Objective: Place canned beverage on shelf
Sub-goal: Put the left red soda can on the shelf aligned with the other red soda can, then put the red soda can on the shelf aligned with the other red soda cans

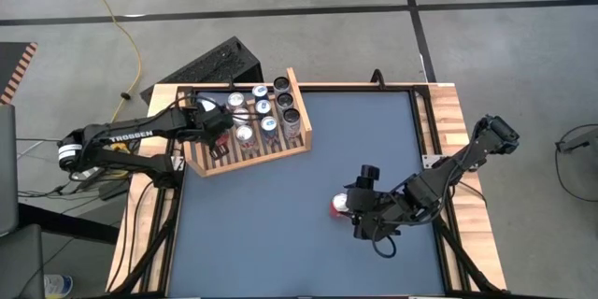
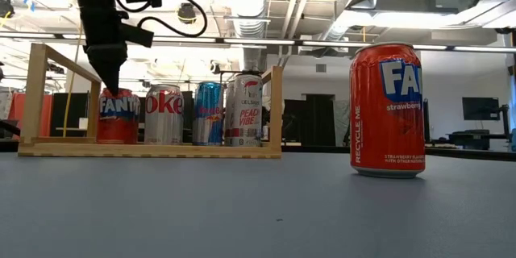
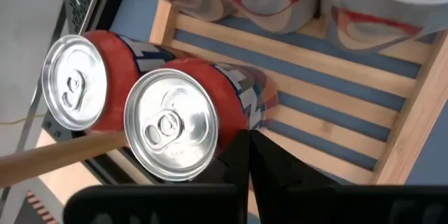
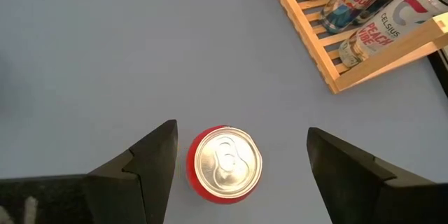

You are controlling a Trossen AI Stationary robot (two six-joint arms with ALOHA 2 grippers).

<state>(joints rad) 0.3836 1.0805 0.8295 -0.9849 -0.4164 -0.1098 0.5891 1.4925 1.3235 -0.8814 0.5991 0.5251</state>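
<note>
While the left tool (image 1: 217,127) waits closed over the shelf (image 1: 301,103), the right tool (image 4: 241,155) hangs wide open well above the red can (image 4: 224,164) standing on the counter (image 1: 271,224). Next it should come down around the can, squeeze and lift.

Blue-grey bench (image 1: 280,234) with light wooden edging. Standing directly on it: a slatted light-wood shelf (image 1: 250,157) toward 11 o'clock, set slightly askew and carrying upright cans, and 1 red Fanta strawberry can (image 1: 338,206), upright, toward 4 o'clock, well apart from the shelf.
</note>
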